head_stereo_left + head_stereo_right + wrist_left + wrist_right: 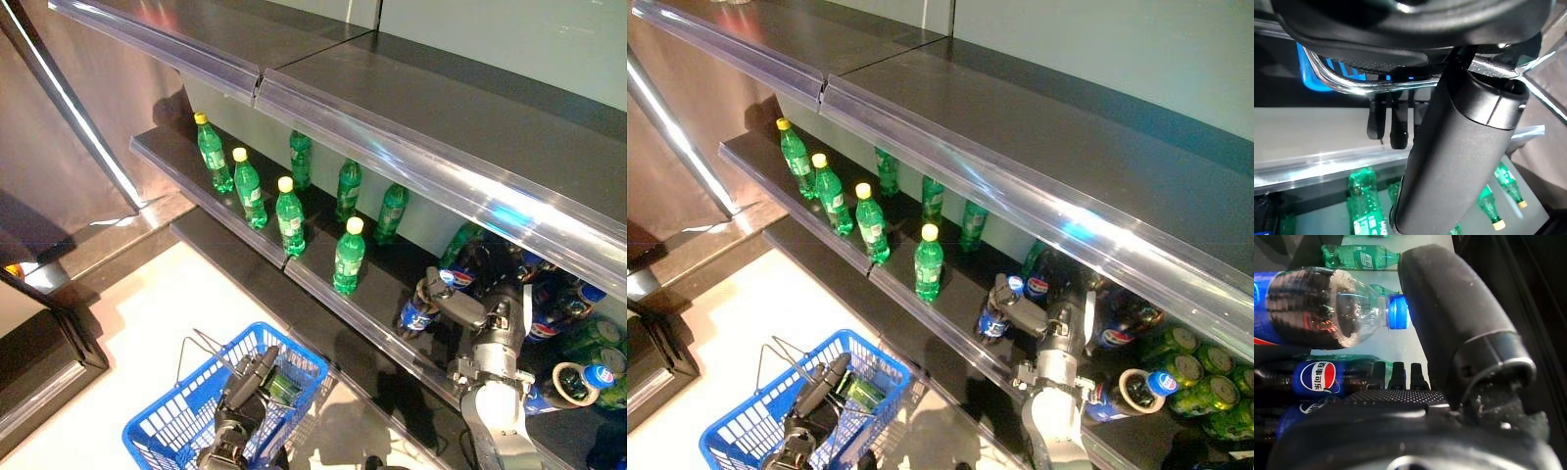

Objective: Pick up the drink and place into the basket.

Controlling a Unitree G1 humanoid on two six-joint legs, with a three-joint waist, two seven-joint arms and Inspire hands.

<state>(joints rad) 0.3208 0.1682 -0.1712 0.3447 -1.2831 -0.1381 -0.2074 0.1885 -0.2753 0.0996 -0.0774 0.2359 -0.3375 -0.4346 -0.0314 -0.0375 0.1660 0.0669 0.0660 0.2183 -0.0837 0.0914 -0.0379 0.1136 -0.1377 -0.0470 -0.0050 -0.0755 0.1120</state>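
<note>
A cola bottle (418,309) with a blue cap and blue label stands at the front of the lower shelf. My right hand (500,323) reaches into the shelf beside it. Its thumb (1449,308) lies next to the bottle's neck (1327,308) and its fingers (1400,374) are straight, so the hand is open. My left hand (245,387) is shut on the wire handles (1352,85) of the blue basket (176,426), which hangs low at the left. A green can (284,389) lies in the basket.
Green bottles (289,215) stand along the lower shelf (323,284) to the left. More cola bottles (549,313) and green cans (1195,372) crowd the shelf's right end. A shelf above (411,127) with a clear front rail overhangs them.
</note>
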